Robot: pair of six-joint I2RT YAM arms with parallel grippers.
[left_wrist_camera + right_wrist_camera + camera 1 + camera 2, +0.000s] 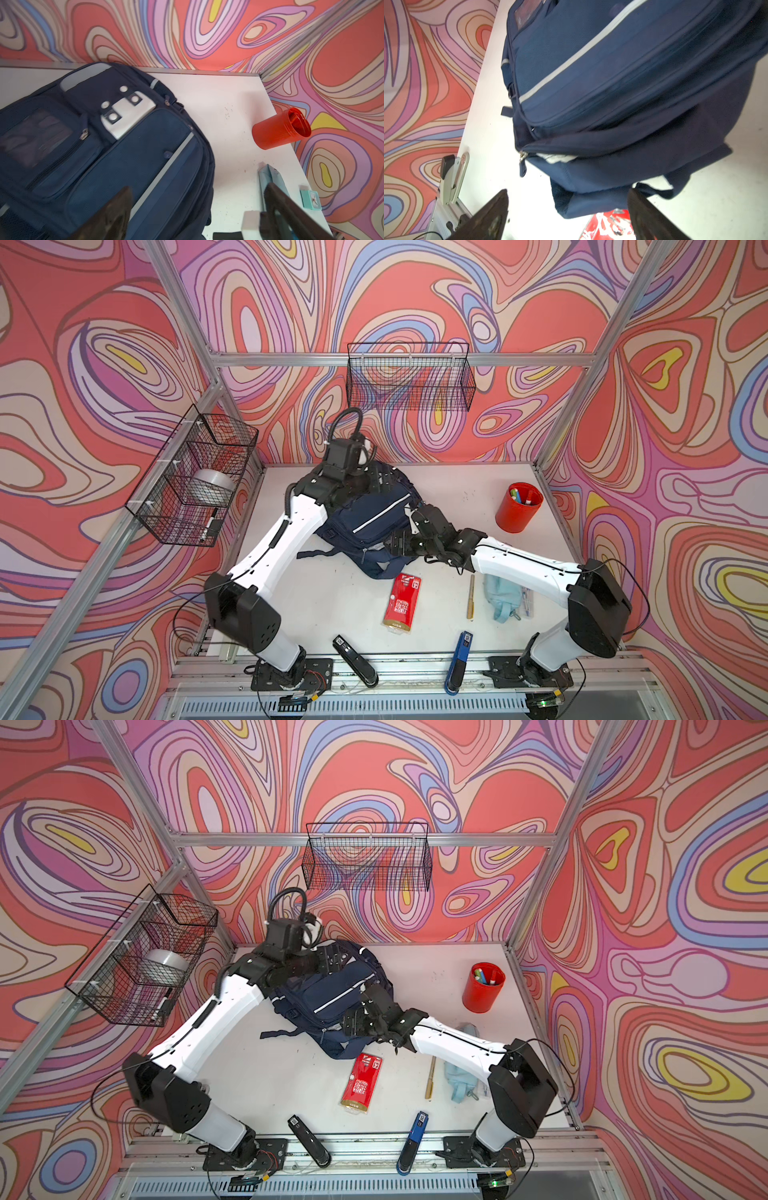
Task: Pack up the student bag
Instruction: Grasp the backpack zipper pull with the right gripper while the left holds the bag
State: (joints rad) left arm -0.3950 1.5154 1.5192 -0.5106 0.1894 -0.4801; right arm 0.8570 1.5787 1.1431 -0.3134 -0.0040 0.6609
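The student bag (365,518) (320,994) is a navy backpack with thin white stripes, lying on the white table toward the back in both top views. My left gripper (378,481) (197,189) hangs over its top end, near the white patch (124,116). It is open, with nothing between its fingers. My right gripper (401,541) (568,191) is at the bag's front right side, just off the fabric. It too is open and holds nothing. A zip (522,155) on the bag's side stands slightly apart, with something white showing inside.
In front of the bag lie a red packet (402,603), a gold pen (471,596) and a light blue pouch (503,597). A red cup (519,506) of pens stands at the back right. A black stapler (355,659) and a blue stapler (459,659) sit at the front edge. Wire baskets (409,377) hang on the walls.
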